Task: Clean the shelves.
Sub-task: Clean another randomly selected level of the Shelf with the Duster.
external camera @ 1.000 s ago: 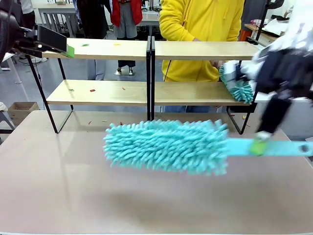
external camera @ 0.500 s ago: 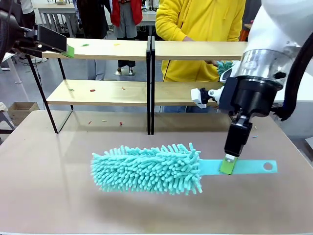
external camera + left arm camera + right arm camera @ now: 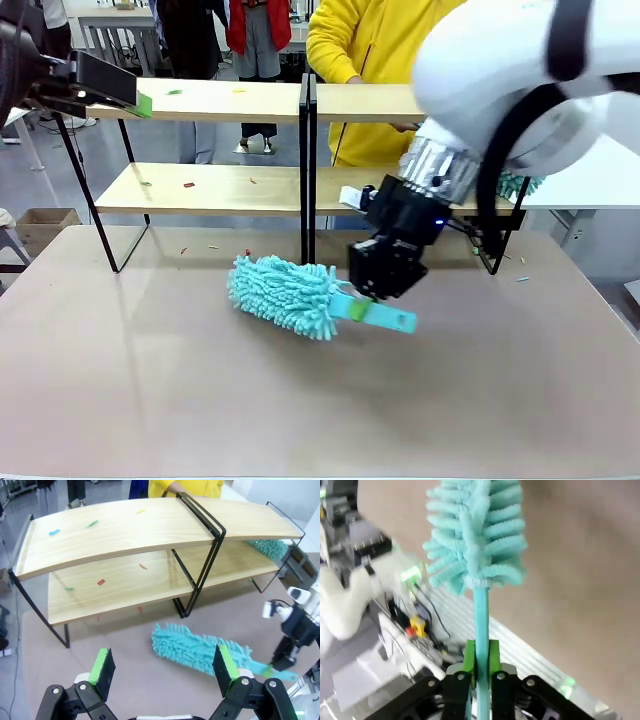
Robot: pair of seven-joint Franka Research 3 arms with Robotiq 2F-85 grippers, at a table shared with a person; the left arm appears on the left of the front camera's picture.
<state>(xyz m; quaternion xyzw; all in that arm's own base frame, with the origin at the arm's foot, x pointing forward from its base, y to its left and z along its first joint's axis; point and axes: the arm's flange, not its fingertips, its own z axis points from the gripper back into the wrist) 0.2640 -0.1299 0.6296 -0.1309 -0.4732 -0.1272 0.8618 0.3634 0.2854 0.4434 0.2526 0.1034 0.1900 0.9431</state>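
Note:
The shelves (image 3: 200, 189) are two wooden two-tier racks standing side by side across the far half of the table, also seen from above (image 3: 120, 530). My right gripper (image 3: 364, 306) is shut on the flat handle of a teal fluffy duster (image 3: 285, 294), whose head hangs just over the table in front of the racks' middle posts. The right wrist view shows the handle clamped between the green pads (image 3: 492, 656) and the duster head (image 3: 476, 535) beyond. My left gripper (image 3: 164, 664) is open and empty, raised beside the left rack's top board (image 3: 140, 98).
Small coloured scraps (image 3: 101, 582) lie on the boards and on the table (image 3: 150, 380) near the racks. A person in yellow (image 3: 370, 50) stands behind the right rack, and a second teal duster (image 3: 270, 547) rests on its lower board.
My right arm has swung left and toward the shelves, carrying the duster from the table's front right to its middle. The duster has turned and tilted. The left gripper has stayed put.

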